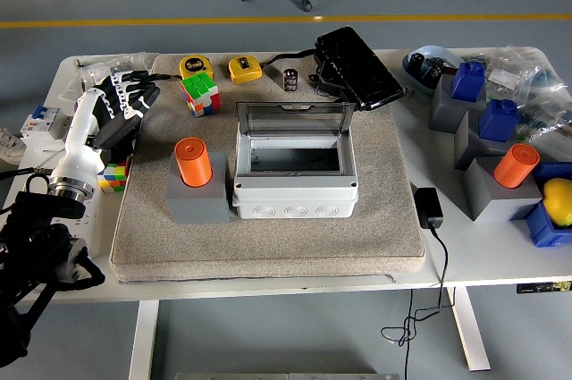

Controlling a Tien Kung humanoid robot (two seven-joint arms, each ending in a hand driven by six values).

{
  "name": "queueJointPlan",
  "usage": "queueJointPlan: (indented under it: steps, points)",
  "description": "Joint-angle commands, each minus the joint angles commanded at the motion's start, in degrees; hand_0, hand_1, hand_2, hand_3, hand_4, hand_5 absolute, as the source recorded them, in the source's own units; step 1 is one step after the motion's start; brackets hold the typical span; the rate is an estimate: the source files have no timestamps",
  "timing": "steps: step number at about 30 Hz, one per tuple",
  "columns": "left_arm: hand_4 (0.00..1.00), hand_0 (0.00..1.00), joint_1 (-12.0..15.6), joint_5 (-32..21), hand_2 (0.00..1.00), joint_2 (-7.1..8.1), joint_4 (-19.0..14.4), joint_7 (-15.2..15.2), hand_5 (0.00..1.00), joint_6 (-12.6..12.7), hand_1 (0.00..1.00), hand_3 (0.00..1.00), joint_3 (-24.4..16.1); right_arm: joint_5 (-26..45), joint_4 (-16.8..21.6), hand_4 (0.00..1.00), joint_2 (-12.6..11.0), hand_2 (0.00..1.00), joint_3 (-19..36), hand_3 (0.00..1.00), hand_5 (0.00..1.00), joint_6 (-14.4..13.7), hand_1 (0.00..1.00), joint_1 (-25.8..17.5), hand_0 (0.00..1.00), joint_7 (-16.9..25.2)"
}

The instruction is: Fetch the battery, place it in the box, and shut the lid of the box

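An orange cylindrical battery (192, 162) stands upright in a grey holder block (195, 198) on the grey mat, left of the box. The grey plastic box (295, 185) sits mid-mat with its clear lid (293, 118) tilted open at the back; the inside looks empty. My left hand (128, 96), black on a white forearm, hovers at the mat's far left edge, up and left of the battery, fingers relaxed and holding nothing. A second orange battery (516, 165) stands on a grey block at the right. My right arm is out of sight.
A Rubik's cube (201, 94) lies near my left hand, another (113, 176) under the forearm. Two yellow tape measures (243, 68), a small dark cylinder (291, 79) and a black case (357, 67) lie behind the box. A black adapter (428, 207) and blue and grey blocks (467, 81) are at the right.
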Motion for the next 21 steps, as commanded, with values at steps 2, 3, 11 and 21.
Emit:
queueJointPlan:
  steps: [2, 3, 11, 21]
  points:
    - [0.998, 0.794, -0.2, 0.0, 0.689, 0.01, 0.0, 0.1, 0.54, 0.0, 0.718, 0.722, 0.8, 0.0, -0.1, 0.924, 0.0, 0.667, -0.1, 0.572, 0.481, 0.0, 0.657, 0.0, 0.623, 0.0]
    - [0.998, 0.794, -0.2, 0.1, 0.689, 0.02, 0.1, 0.1, 0.54, -0.1, 0.718, 0.722, 1.1, 0.1, -0.1, 0.924, 0.0, 0.667, -0.1, 0.572, 0.481, 0.0, 0.657, 0.0, 0.623, 0.0]
    - [0.998, 0.774, -0.6, 0.7, 0.693, 0.27, 0.6, 0.7, 0.532, -0.5, 0.72, 0.727, 4.9, 0.1, -0.1, 0.924, 0.0, 0.667, -0.1, 0.572, 0.482, 0.1, 0.657, -0.1, 0.623, 0.0]
    - [0.998, 0.69, -1.2, -1.7, 0.692, -0.1, 2.7, -0.1, 0.51, -1.7, 0.708, 0.726, 7.6, 0.0, 0.0, 0.924, 0.0, 0.666, 0.0, 0.571, 0.483, 0.1, 0.657, 0.0, 0.624, 0.0]
